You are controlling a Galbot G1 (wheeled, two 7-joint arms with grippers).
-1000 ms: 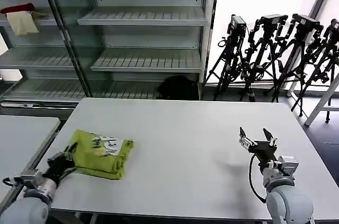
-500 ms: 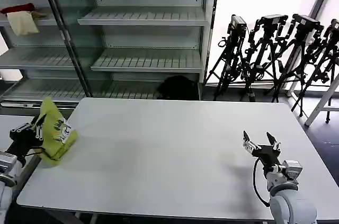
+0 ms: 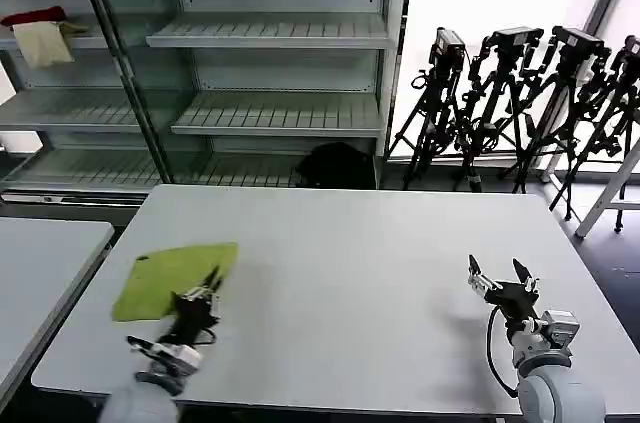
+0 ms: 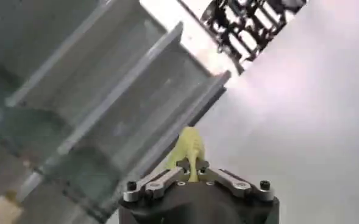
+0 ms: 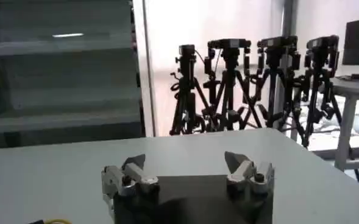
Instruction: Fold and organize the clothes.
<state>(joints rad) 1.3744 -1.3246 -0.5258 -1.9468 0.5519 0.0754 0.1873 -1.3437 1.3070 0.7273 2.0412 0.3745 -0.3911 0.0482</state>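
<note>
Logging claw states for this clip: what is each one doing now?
Left claw: shut on the T-shirt.
Right claw: open, holding nothing.

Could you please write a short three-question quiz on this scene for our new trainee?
1. True or false: the right gripper is shut on the yellow-green T-shirt.
2. Which gripper holds the T-shirt? A) the left gripper B) the right gripper C) neither
3. Fill in: the red cloth and the cream cloth lie on a ____ behind the table.

Key: 1. False; it is open, over the table's right part. 2. A. 3. shelf.
</note>
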